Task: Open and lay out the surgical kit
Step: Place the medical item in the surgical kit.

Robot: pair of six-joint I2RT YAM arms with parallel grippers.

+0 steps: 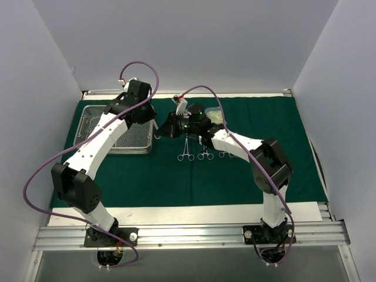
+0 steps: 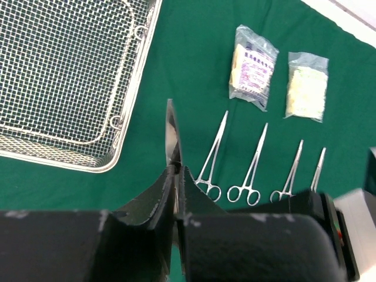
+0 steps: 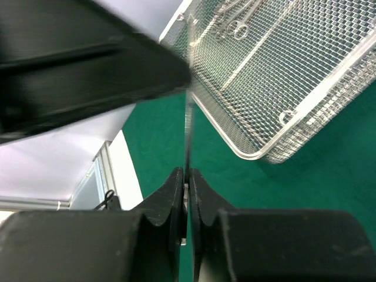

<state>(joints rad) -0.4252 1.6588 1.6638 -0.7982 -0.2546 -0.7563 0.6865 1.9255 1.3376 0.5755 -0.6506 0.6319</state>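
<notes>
Left gripper (image 2: 177, 170) fingers pinch a steel clamp (image 2: 171, 132) edge-on, just right of the mesh tray (image 2: 59, 70). Right gripper (image 3: 187, 176) fingers likewise pinch thin steel; whether it is the same clamp, I cannot tell. Farther right, 4 clamps (image 2: 255, 158) and 2 pouches (image 2: 254, 66) lie on the green cloth (image 2: 188, 59).

My left pincer (image 2: 178, 170) is matt black plastic, pinching a clamp (image 2: 171, 132) of bright steel. Ahead, more polished clamps (image 2: 212, 155) lie on matt green cloth (image 2: 176, 59); beyond them pouches (image 2: 254, 67) of glossy clear plastic, to the left a shiny wire-mesh tray (image 2: 59, 70).
</notes>
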